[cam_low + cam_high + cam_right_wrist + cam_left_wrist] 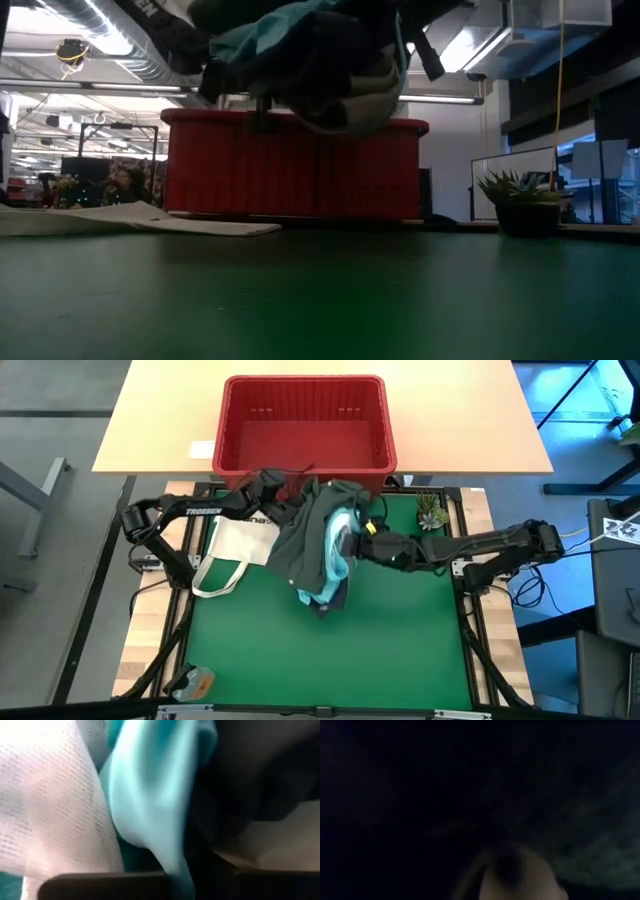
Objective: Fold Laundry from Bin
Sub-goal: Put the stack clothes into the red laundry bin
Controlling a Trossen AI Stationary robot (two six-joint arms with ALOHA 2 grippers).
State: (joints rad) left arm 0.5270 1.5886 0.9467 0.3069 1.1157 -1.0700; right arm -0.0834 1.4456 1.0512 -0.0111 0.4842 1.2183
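Observation:
A bundle of laundry (312, 535) hangs between my two arms in front of the red bin (300, 378). It holds a dark green garment, a light turquoise one (342, 555) and a dark one at its lower end. In the low view the bundle (300, 60) is clear of the green table. My left gripper (272, 488) is buried in dark cloth at the bundle's far left. My right gripper (352, 542) is shut on the bundle's right side, where turquoise cloth (150, 795) and white mesh (45, 795) fill its wrist view. My left gripper reaches into the dark cloth (285, 495) at the bundle's far left end, roughly level from the table's left. The cloth covers its fingers and its wrist camera, so the part and the kind of hold cannot be told. My right gripper pinches a fold of the turquoise garment (176, 867) between its two fingers, coming roughly level from the table's right. The bundle hangs slack below it, lifted clear of the table.
A white tote bag (240, 545) lies flat on the mat left of the bundle, under my left arm. A small potted plant (432, 512) stands at the mat's far right. A small object (195, 682) sits at the near left corner. The near half of the mat is bare.

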